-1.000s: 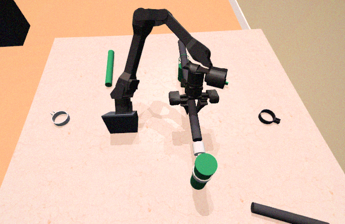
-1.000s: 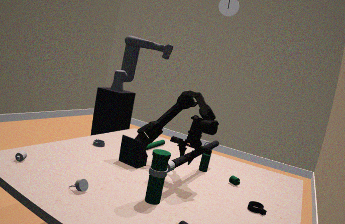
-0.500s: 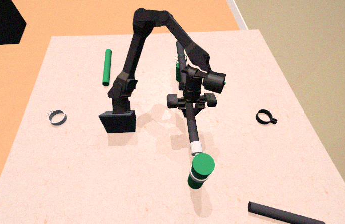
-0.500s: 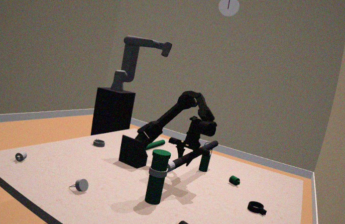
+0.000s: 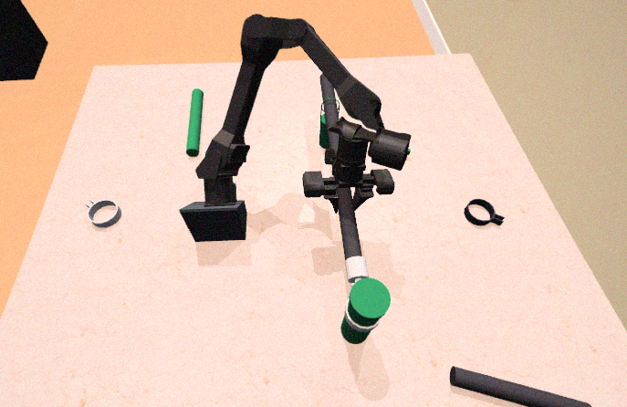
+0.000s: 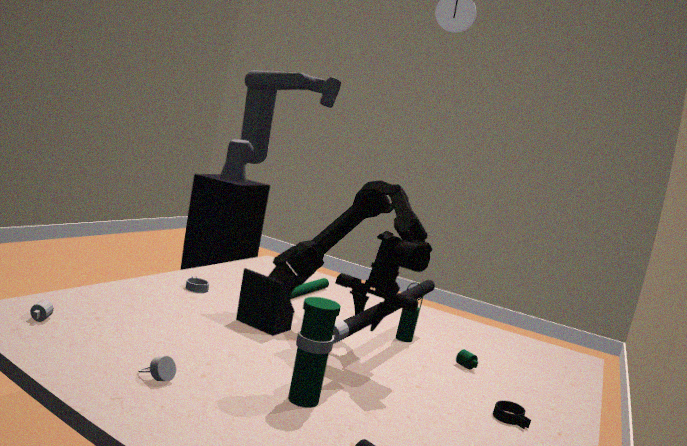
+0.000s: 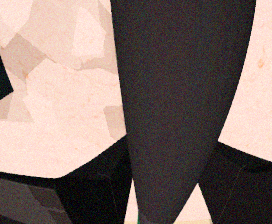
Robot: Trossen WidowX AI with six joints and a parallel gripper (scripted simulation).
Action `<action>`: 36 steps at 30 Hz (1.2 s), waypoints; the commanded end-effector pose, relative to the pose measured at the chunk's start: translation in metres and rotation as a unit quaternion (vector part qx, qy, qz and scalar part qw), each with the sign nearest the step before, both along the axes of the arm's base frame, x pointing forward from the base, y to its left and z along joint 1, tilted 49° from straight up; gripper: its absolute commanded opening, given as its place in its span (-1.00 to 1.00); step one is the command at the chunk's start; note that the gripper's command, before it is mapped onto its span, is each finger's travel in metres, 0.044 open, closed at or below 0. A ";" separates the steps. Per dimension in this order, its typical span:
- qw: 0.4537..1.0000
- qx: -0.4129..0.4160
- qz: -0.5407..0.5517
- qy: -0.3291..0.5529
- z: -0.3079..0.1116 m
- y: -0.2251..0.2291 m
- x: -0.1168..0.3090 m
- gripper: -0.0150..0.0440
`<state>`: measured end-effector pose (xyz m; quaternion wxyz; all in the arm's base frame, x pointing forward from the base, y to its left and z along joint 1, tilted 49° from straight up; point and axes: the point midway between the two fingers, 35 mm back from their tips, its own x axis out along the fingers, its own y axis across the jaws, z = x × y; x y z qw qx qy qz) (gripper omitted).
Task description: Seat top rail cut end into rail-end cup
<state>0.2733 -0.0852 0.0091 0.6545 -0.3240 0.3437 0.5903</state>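
Note:
The dark top rail (image 5: 350, 239) (image 6: 354, 321) (image 7: 182, 75) runs through the thin loop above the short green post (image 5: 323, 134) (image 6: 406, 326). Its near end meets the mouth of the pale rail-end cup (image 5: 356, 266) (image 6: 342, 329), with no gap visible; how deep it sits inside is hidden. The cup hangs on the grey brace band (image 5: 360, 326) (image 6: 313, 344), which is around the upper part of the big green post (image 5: 370, 297) (image 6: 307, 380), below its cap. My gripper (image 5: 345, 206) (image 6: 367, 317) (image 7: 160, 137) is shut on the rail about mid-length, above the table.
A green tube (image 5: 194, 121) (image 6: 311, 287) lies behind the arm's base (image 5: 215, 223) (image 6: 265, 304). A black band (image 5: 496, 219) (image 6: 521, 420) lies right. Another dark rail (image 5: 516, 387) lies at the near right. A grey cap (image 6: 163, 368) and small green part (image 6: 466, 359) lie on the table.

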 end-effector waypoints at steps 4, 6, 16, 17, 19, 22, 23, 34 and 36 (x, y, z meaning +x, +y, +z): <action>1.000 -0.008 -0.002 -0.003 -0.001 -0.006 0.000 -0.49; 1.000 -0.008 -0.002 -0.003 -0.001 -0.006 0.000 -0.49; 1.000 -0.008 -0.002 -0.003 -0.001 -0.006 0.000 -0.49; 1.000 -0.008 -0.002 -0.003 -0.001 -0.006 0.000 -0.49; 1.000 -0.004 -0.001 -0.001 0.000 -0.003 0.000 -0.49; 1.000 0.000 0.000 0.000 0.000 0.000 0.000 -0.49; 1.000 0.000 0.000 0.000 0.000 0.000 0.000 -0.49; 1.000 -0.001 0.000 0.000 0.000 -0.001 0.000 -0.49; 1.000 -0.002 0.000 0.000 0.000 -0.001 0.000 -0.49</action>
